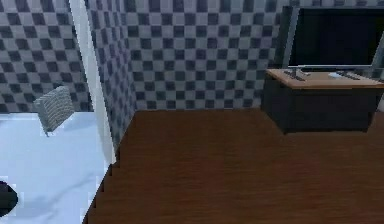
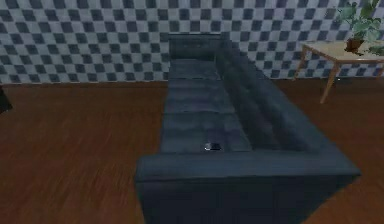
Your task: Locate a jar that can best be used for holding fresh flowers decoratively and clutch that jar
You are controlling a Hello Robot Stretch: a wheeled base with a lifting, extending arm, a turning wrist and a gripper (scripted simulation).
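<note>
Zero progress on the grasp, as I judge it: search phase, nothing located yet. Where the jar is, cannot tell; nothing with a jar shape and colour can be picked out.

Forward view: checkered wall [image 1: 190,50], brown wood floor [image 1: 200,160], TV [image 1: 335,38] on a dark stand [image 1: 320,100] at far right. White door frame [image 1: 95,80] at left, pale-floored room beyond it, with a grey chair back [image 1: 52,108].

Arm side view: long dark sofa [image 2: 215,110] running near to far, with a small dark item [image 2: 211,146] on the seat, too small to name. Side table [image 2: 335,52] at far right carries a potted plant [image 2: 358,20]; its pot is a blob, so it cannot be called a jar.

Gripper: released or grasping, cannot tell.

Left to do, by my read: all of it. Find the jar, drive up, line the arm up, reach, take hold. The side table and the room past the door frame look like the likelier places to check; the stand top seems to hold only flat things.
</note>
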